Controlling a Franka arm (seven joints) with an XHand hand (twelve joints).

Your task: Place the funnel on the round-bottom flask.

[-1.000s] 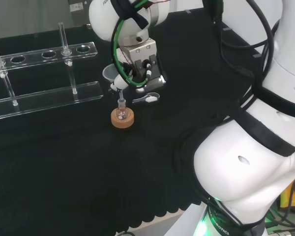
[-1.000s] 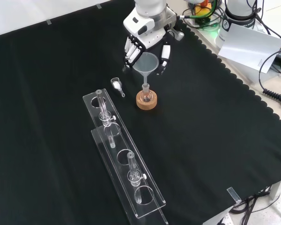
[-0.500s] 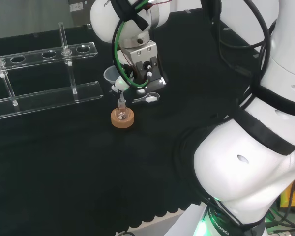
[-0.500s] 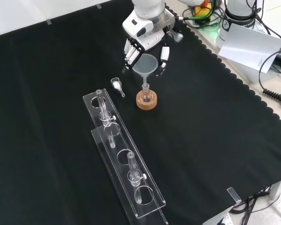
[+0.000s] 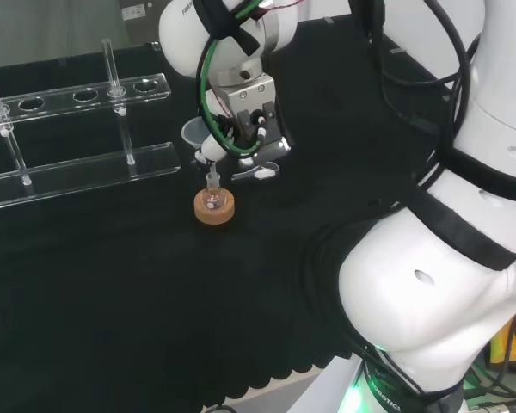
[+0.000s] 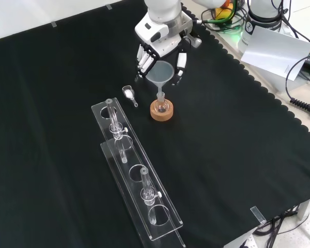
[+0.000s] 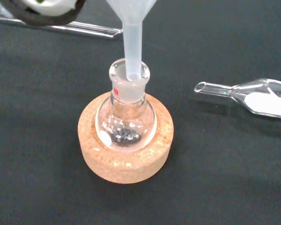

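A small round-bottom flask [image 6: 161,105] stands upright in a cork ring [image 6: 161,113] mid-cloth. The translucent funnel [image 6: 160,72] hangs right above it, its stem reaching into the flask's neck. In the wrist view the funnel stem [image 7: 132,47] enters the flask [image 7: 125,119] mouth, above the cork ring [image 7: 126,152]. The hand [image 6: 159,31] comes from the front view's top, its fingers [image 6: 143,57] curled round the funnel bowl. In the head view the hand [image 5: 245,107] is right of the funnel [image 5: 193,131], above the flask [image 5: 212,196].
A glass scoop [image 6: 128,93] with white powder lies left of the flask in the front view; the scoop [image 7: 257,98] is close by in the wrist view. A clear tube rack [image 6: 137,170] with tubes stands nearer the camera. The arm's white links [image 5: 430,258] take up the head view's right.
The hand and wrist have sunk slightly. The funnel's stem stays at the flask's neck; flask, ring and scoop have not moved.
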